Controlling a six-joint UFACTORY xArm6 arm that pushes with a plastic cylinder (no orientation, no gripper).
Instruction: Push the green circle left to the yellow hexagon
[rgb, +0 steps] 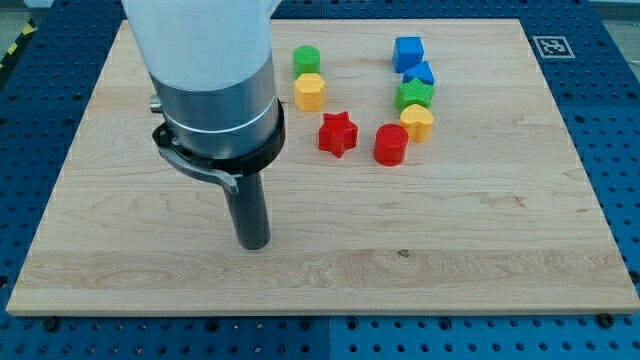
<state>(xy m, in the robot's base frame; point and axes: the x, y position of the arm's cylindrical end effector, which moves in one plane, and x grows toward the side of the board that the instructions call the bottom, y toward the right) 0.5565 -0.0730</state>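
Note:
The green circle (306, 59) sits near the board's top middle, touching the yellow hexagon (310, 92) just below it in the view. My tip (253, 243) rests on the board well below and to the left of both, apart from every block. The rod rises into the large grey and white arm housing at the view's top left.
A red star (338, 133) and a red cylinder (391, 144) lie right of my tip. A blue cube (407, 51), another blue block (420, 73), a green star-like block (414, 95) and a yellow block (417, 121) form a column at the right. The wooden board (500, 250) has blue pegboard around it.

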